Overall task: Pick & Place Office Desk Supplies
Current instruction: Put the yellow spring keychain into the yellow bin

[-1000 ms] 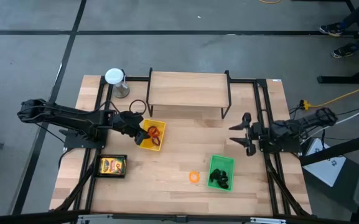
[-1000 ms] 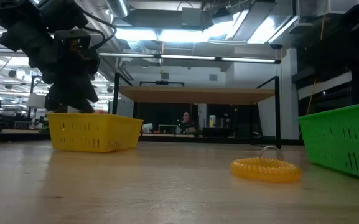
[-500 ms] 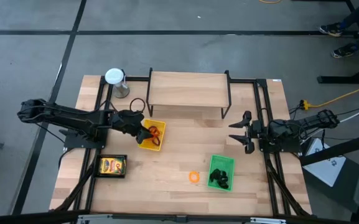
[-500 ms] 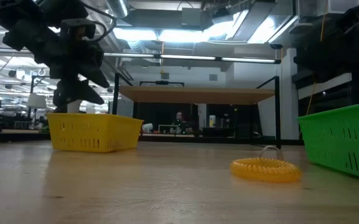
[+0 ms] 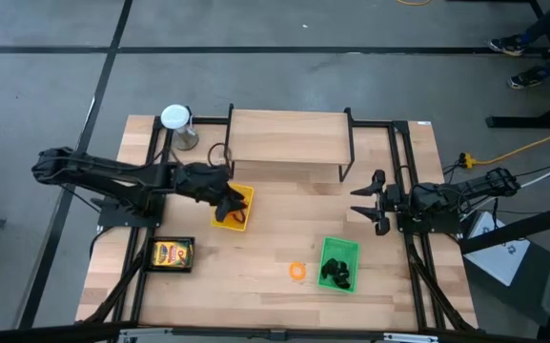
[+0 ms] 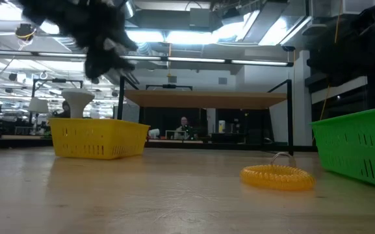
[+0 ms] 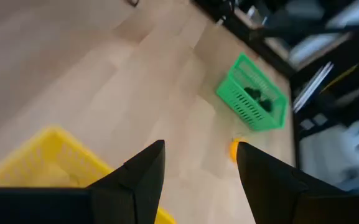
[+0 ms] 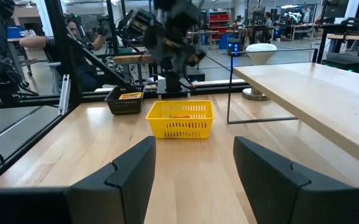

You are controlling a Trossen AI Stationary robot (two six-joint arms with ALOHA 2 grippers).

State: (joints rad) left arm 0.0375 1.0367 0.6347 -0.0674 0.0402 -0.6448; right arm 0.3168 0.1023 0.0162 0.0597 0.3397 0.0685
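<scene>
on the table (image 5: 275, 229): pale wood planks, rectangular, filling the middle of the high view; a raised wooden shelf (image 5: 289, 138) on thin black legs sits at its upper middle.
left arm: dark and jointed, reaching from the left edge; left gripper (image 5: 229, 202) hangs above the yellow tray, blurred in the low view's upper left; its wrist view shows two dark wedge fingers (image 7: 143, 177) spread apart with nothing between them.
right arm: waits at centre right; right gripper (image 5: 372, 202) above bare wood; fingers (image 8: 126, 174) wide apart and empty.
green tray (image 5: 337, 264): slotted plastic box, lower middle right; black clips (image 5: 336, 273) piled inside, seen from above and in the left wrist view, hidden by the tray wall in the low view.
yellow tray (image 5: 237, 211): mesh-sided plastic box, centre left; something orange shows inside in the right wrist view (image 8: 180, 116); mostly covered by the gripper from above.
black tray (image 5: 172, 254): lower left, holding a yellow printed box (image 5: 173, 254) lying flat.
grey cylinder (image 5: 177, 122): white round top, upper left corner of the table.
orange ring (image 5: 297, 271): thin and coiled, flat on the wood just left of the green tray; ribbing plain only in the low view (image 6: 277, 176).
beyond the table: a person (image 6: 184, 126) far off, low view centre.
</scene>
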